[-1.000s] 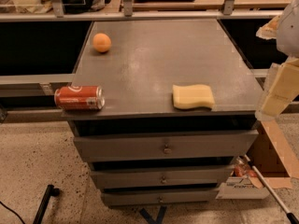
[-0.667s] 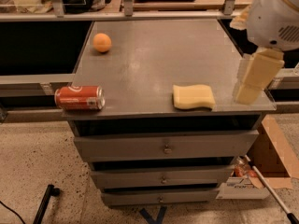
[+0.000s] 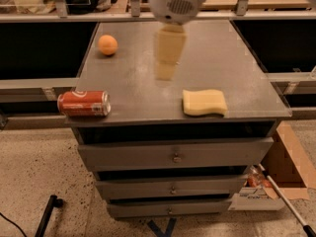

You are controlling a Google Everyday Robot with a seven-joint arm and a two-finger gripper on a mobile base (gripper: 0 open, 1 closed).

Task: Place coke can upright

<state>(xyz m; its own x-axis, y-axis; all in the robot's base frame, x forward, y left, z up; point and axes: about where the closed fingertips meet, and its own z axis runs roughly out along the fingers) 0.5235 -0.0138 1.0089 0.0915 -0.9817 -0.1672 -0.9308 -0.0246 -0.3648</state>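
The coke can (image 3: 83,103) is red with white lettering and silver ends. It lies on its side at the front left corner of the grey cabinet top (image 3: 217,58), its length running left to right. My gripper (image 3: 167,67) hangs from the white arm at the top middle of the view, above the middle of the cabinet top. It is to the right of the can and further back, well apart from it. Nothing shows in the gripper.
An orange ball (image 3: 107,45) sits at the back left of the top. A yellow sponge (image 3: 204,102) lies at the front right. Drawers (image 3: 174,154) face me below. A cardboard box (image 3: 289,162) stands on the floor at the right.
My arm and gripper have swept from the right edge of the view leftward to above the middle of the cabinet top. The can, ball and sponge have not moved.
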